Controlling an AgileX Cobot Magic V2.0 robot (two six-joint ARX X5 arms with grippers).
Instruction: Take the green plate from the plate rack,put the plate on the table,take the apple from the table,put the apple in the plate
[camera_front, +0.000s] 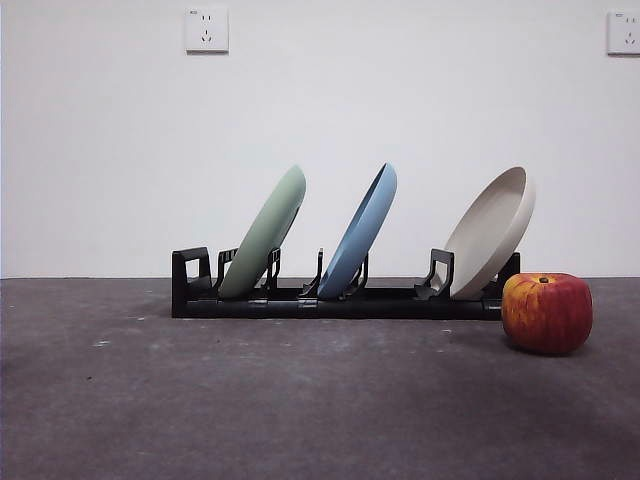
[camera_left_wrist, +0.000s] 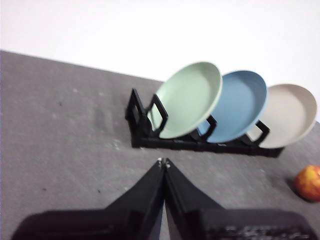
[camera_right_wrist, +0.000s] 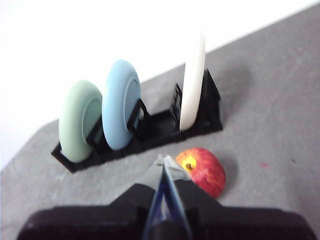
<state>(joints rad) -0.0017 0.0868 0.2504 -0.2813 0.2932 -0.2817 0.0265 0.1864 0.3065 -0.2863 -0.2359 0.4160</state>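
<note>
Closest to you is the apple (camera_front: 546, 313) on the desk (camera_front: 300, 400), just beside the plate rack (camera_front: 340, 298). Your green plate (camera_front: 263, 232) leans in the end slot; looks stiff, light, probably slick, so pinch its top rim. Left gripper (camera_left_wrist: 163, 161) and right gripper (camera_right_wrist: 163, 159) have jaws clenched, empty. Plenty of open desk up front.

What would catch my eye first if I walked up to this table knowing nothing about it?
Three plates leaning in a row in a black rack: a green plate at one end, a blue plate in the middle, a beige plate at the other end. A red apple sits on the grey table beside the beige plate's end. Both of the robot's hands, left hand and right hand, are shut and hold nothing.
</note>
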